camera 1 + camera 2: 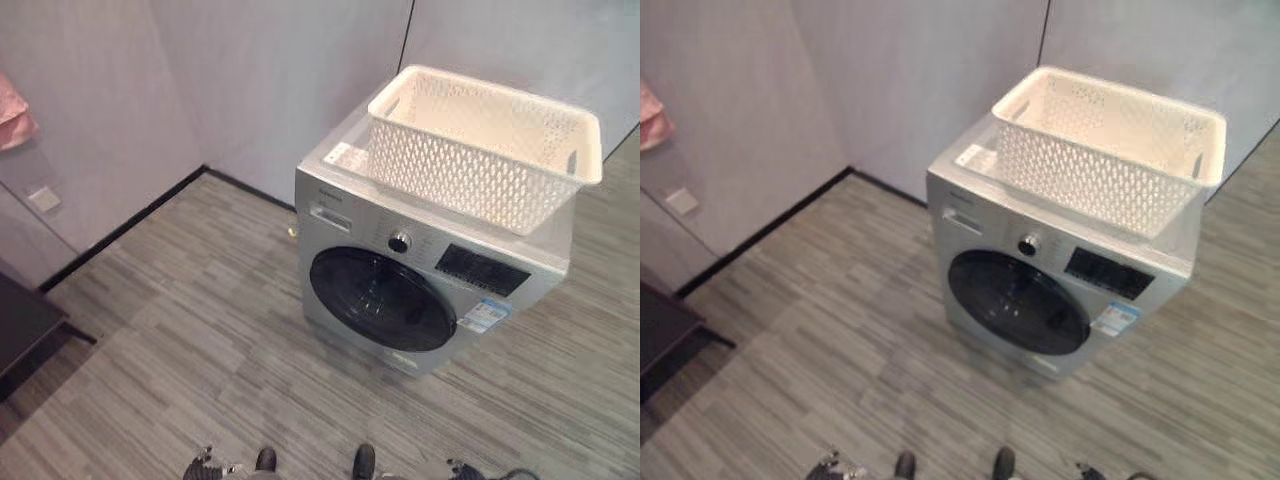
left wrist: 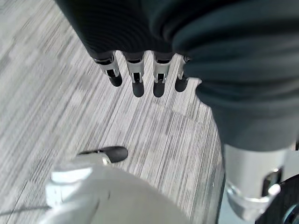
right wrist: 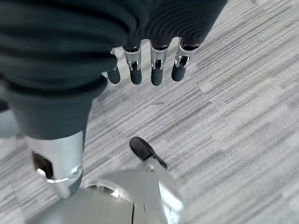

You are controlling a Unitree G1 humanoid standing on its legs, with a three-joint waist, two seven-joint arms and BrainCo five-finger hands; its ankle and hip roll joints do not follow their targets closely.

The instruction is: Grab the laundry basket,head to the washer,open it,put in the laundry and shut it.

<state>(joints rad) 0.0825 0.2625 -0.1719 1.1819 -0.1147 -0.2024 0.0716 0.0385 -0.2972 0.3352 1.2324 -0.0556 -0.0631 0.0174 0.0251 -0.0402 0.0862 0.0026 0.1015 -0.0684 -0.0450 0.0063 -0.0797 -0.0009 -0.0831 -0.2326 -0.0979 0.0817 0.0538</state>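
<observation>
A grey striped floor (image 1: 180,330) meets pale walls (image 1: 250,90) along a dark skirting strip (image 1: 120,232). Pink cloth (image 1: 14,118) hangs at far left, above a dark furniture edge (image 1: 22,325).

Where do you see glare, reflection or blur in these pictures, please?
Left eye view: the washer door glass carries faint reflections, and the basket is evenly lit. Left wrist view: the floor is fairly sharp beyond the left hand.

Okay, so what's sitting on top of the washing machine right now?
A white perforated laundry basket stands on top of the washer, set back from its front edge. The part of its inside that shows looks empty. The washer's round door is closed.
</observation>
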